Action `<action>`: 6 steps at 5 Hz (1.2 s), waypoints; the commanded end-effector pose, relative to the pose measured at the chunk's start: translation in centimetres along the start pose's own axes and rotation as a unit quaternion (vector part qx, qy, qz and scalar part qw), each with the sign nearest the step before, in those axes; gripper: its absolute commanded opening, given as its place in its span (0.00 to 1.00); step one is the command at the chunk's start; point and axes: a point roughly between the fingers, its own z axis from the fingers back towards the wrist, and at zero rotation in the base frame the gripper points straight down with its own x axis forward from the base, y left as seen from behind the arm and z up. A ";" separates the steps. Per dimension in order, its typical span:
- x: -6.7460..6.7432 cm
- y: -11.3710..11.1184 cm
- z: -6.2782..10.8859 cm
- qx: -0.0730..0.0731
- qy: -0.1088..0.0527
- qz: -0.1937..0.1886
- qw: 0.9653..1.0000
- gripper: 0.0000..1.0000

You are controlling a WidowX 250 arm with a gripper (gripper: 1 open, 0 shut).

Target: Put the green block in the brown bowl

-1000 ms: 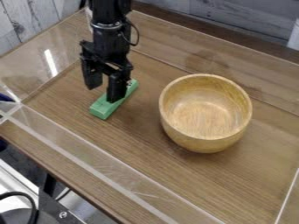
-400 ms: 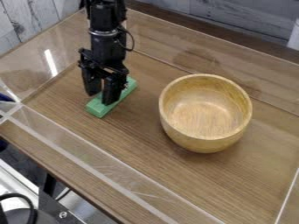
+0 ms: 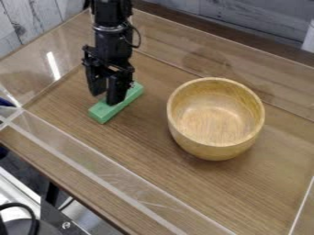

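Observation:
The green block (image 3: 117, 106) lies flat on the wooden table, left of the brown bowl (image 3: 216, 117). The black gripper (image 3: 106, 92) points down over the block's far half, its two fingers still apart, one over the block's top and the other off its left side. The near end of the block sticks out below the fingers, and the part behind them is hidden. The block rests on the table surface. The bowl stands upright and holds nothing, about a bowl's width right of the gripper.
A low clear plastic wall (image 3: 73, 151) runs along the table's front and left edges. Bare wood of the table (image 3: 147, 170) lies between the block and that wall. The arm (image 3: 113, 18) rises to the top of the view.
The gripper has risen slightly, and its fingers have narrowed only a little and are still apart. The block has shifted slightly left; the bowl has not moved.

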 end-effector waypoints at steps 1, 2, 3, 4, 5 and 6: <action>-0.5 0.7 2.0 0.024 -0.039 0.008 0.999 0.00; 0.0 0.7 2.8 0.017 -0.046 0.029 0.998 0.00; 0.4 0.8 3.1 0.008 -0.050 0.051 0.997 0.00; 0.5 1.1 2.3 -0.002 -0.052 0.054 0.997 0.00; 0.5 1.4 1.6 -0.012 -0.053 0.057 0.997 0.00; 0.6 1.7 1.0 -0.021 -0.056 0.059 0.996 0.00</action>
